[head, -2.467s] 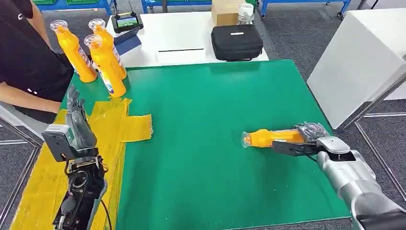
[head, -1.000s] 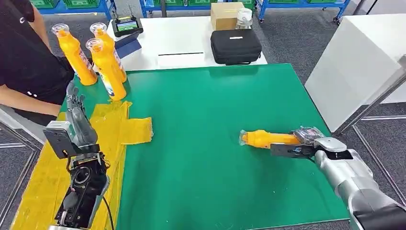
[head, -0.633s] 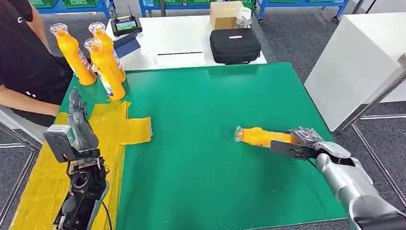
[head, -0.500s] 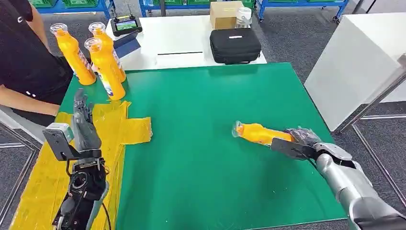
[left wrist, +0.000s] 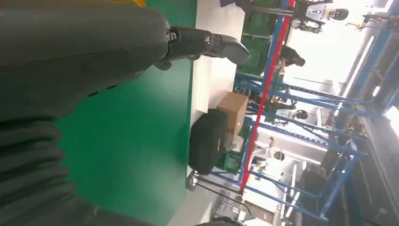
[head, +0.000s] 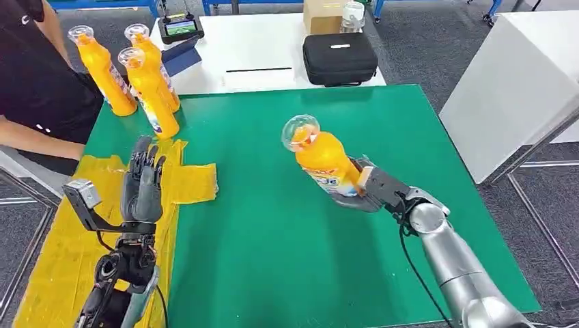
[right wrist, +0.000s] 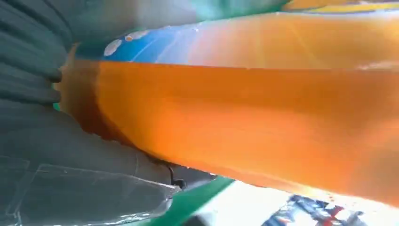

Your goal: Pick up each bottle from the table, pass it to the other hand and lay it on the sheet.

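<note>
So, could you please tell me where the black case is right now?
In the head view, the black case lies on the white table just beyond the green mat's far edge, right of centre, in front of a cardboard box.

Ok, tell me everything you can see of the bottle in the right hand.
The orange bottle looks like plastic, with a clear cap at its upper end and a blue-and-white label low on its body. The right hand grips it around the lower body, holding it lifted above the green table, tilted with the cap pointing up and toward the left hand. Nothing else touches it.

Held bottle (head: 326,162) label: blue lettering, possibly unreadable.
</note>
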Controlling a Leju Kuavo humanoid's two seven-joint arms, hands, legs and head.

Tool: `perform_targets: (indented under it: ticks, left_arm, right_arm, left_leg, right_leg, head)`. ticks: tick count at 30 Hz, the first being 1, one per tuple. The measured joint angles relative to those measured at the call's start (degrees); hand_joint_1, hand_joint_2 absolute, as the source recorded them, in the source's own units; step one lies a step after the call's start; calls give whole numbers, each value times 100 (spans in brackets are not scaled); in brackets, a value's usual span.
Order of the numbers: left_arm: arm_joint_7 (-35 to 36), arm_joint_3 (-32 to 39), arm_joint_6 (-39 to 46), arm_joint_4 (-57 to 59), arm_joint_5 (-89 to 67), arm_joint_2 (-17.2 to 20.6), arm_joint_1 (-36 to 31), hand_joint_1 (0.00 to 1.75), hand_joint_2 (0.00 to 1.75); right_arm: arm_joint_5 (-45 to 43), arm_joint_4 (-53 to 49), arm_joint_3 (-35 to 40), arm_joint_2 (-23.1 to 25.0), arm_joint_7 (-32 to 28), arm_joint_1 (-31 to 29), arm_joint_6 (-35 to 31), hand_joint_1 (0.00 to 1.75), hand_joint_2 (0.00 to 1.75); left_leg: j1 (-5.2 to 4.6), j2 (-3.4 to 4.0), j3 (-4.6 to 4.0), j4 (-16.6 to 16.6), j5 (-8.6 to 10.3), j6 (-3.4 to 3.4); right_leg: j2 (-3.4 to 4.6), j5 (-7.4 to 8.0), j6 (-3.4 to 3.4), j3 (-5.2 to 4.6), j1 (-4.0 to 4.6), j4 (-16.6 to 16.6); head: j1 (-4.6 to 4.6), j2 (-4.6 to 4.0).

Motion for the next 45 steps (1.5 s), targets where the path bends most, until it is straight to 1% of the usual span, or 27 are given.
perform_targets:
  ticks: [2,4,7,9,11,15,20,29,39,45]
  left_arm:
    - [15,-9,-26,-17,20,-7,8,0,175]
    - [30,-50,-87,-48,28,-20,4,0,175]
    - [66,-249,-64,-100,-96,-70,-14,0,175]
    - [48,-437,188,-129,-324,-144,-48,0,175]
    - [29,-609,399,-135,-515,-197,-102,0,175]
    - [-4,-870,689,-131,-748,-273,-255,0,175]
    - [11,-1073,664,-79,-708,-371,-430,0,175]
    - [17,-1233,614,-26,-597,-435,-566,0,175]
    - [81,-1292,564,-11,-155,-490,-661,0,175]
    - [122,-1289,533,9,159,-492,-650,0,175]
  right_arm:
    - [-44,-33,26,122,6,-39,-57,175,175]
    - [4,-26,39,288,172,-118,-185,175,175]
    - [288,203,150,727,574,-361,-751,175,175]
    - [490,473,267,1065,737,-550,-1102,175,175]
    - [614,743,417,1378,835,-721,-1283,175,175]
    - [732,1187,673,1897,992,-985,-1331,175,175]
    - [850,1632,948,2325,1248,-1313,-1342,175,175]
    - [881,2037,1128,2579,1268,-1568,-1346,175,175]
    - [1132,2230,1309,2767,1368,-1673,-1449,175,175]
    - [1550,2232,1664,2887,1679,-1691,-1716,175,175]
  left_leg:
    - [2,-10,-11,0,3,2]
    - [1,-5,-15,-1,5,4]
    - [0,8,-16,0,6,2]
    - [0,9,-16,0,8,1]
    - [0,7,-18,0,12,-1]
    - [1,6,-25,0,13,-4]
    - [1,5,-29,0,13,-4]
    - [-1,4,-31,1,13,-3]
    - [0,6,-31,1,13,-3]
    - [0,7,-31,1,13,-4]
  right_leg:
    - [-10,0,0,-1,0,1]
    - [-8,1,1,-6,-3,2]
    - [5,6,1,-18,-4,2]
    - [5,6,1,-21,-4,1]
    - [3,6,1,-21,-1,2]
    - [3,6,1,-30,0,6]
    - [3,5,0,-34,-1,6]
    - [2,6,1,-34,-7,5]
    - [3,6,1,-37,-2,6]
    - [3,6,1,-38,-2,6]
  head:
    - [0,0]
    - [2,0]
    - [0,0]
    - [0,0]
    - [0,0]
    - [0,0]
    - [2,0]
    - [2,0]
    - [2,0]
    - [0,0]
